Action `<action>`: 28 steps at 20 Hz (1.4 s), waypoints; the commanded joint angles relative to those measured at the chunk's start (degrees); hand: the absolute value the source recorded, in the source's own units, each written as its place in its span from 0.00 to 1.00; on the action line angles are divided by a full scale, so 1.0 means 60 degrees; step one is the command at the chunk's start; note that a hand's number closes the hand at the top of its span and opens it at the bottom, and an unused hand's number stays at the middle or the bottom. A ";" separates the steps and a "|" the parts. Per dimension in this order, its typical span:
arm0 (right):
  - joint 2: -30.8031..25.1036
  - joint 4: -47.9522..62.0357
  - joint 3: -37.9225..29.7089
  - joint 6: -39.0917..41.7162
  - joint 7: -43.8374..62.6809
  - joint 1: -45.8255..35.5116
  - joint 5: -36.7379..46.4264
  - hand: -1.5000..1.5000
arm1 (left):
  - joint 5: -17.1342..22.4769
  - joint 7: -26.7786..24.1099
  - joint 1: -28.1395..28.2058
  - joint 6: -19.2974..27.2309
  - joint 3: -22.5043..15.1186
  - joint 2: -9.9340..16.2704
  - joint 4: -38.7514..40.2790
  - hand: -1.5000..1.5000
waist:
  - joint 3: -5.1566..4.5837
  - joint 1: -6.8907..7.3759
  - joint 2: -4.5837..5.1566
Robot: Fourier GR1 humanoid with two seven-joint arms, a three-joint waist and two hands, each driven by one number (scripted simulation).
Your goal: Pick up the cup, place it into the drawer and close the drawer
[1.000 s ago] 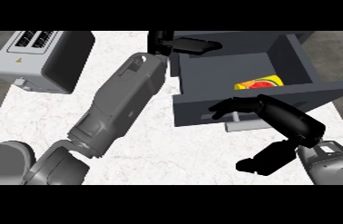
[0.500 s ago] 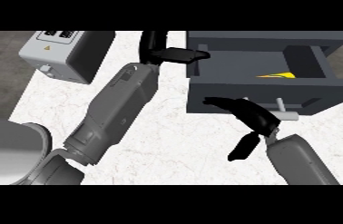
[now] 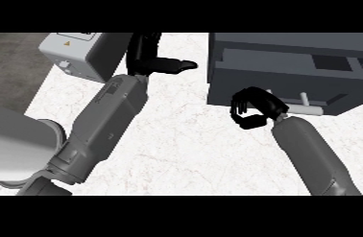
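Right hand (image 3: 254,109) curled against drawer (image 3: 284,82) front; cup hidden.

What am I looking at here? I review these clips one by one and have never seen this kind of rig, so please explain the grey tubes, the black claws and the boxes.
This is a single view from the robot's head, looking steeply down at a white marbled counter. The grey tubes are its two forearms, each ending in a black hand. The left hand is near the top, fingers fairly straight, holding nothing. The right hand has its fingers curled, right at the front of the dark grey drawer unit, beside the pale handle; I cannot tell if it touches it. The drawer looks partly open. No cup is visible. The light grey box at the upper left is a toaster-like appliance.
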 commanded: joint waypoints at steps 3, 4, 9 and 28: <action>-0.0154 0.2161 -0.1216 -0.0959 -0.1182 -0.1511 -0.0270 1.00 | 0.0089 0.0132 0.0837 -0.0707 0.0069 0.0797 -0.0518 0.00 | 0.0032 0.0318 0.0179; -0.0376 0.2407 -0.1458 -0.0896 -0.1159 -0.1882 -0.0367 1.00 | 0.0085 0.0158 0.0996 -0.0689 -0.0045 0.0585 -0.0687 0.00 | 0.0035 0.0443 0.0173; -0.1015 0.3268 -0.2307 -0.0879 -0.0867 -0.3023 -0.0788 1.00 | 0.0140 0.0538 0.0993 -0.0874 -0.0094 0.0766 -0.1066 0.00 | 0.0041 0.0727 0.0271; -0.1916 0.2558 -0.2996 0.0423 -0.0560 -0.3330 -0.1881 1.00 | 0.0201 0.0502 0.1600 -0.1604 -0.0211 0.1065 -0.1716 0.00 | 0.0005 0.1262 0.0338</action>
